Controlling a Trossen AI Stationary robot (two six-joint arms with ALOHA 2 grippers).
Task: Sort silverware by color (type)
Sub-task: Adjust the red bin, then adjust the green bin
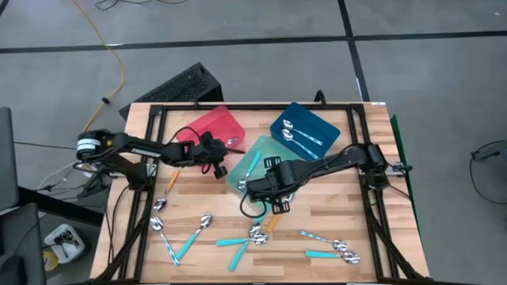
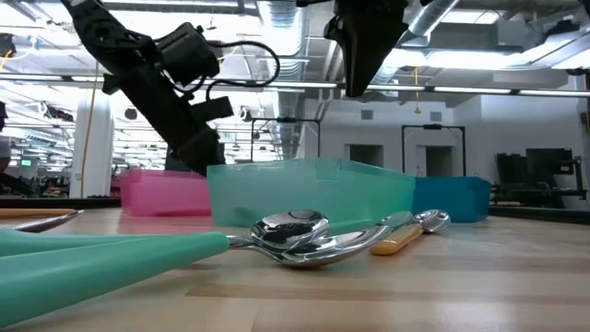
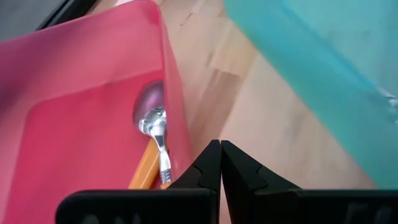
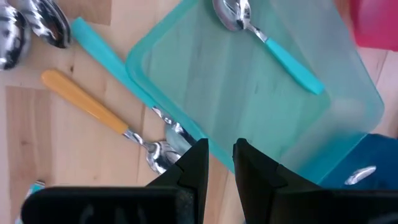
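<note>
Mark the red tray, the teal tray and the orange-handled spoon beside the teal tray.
red tray (image 1: 212,124), high view, bare floor.
teal tray (image 4: 249,81), right wrist view, bare floor.
orange-handled spoon (image 4: 87,102), right wrist view, middle of its handle.

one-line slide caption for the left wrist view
Shut left gripper beside the red tray holding an orange-handled spoon.
</note>
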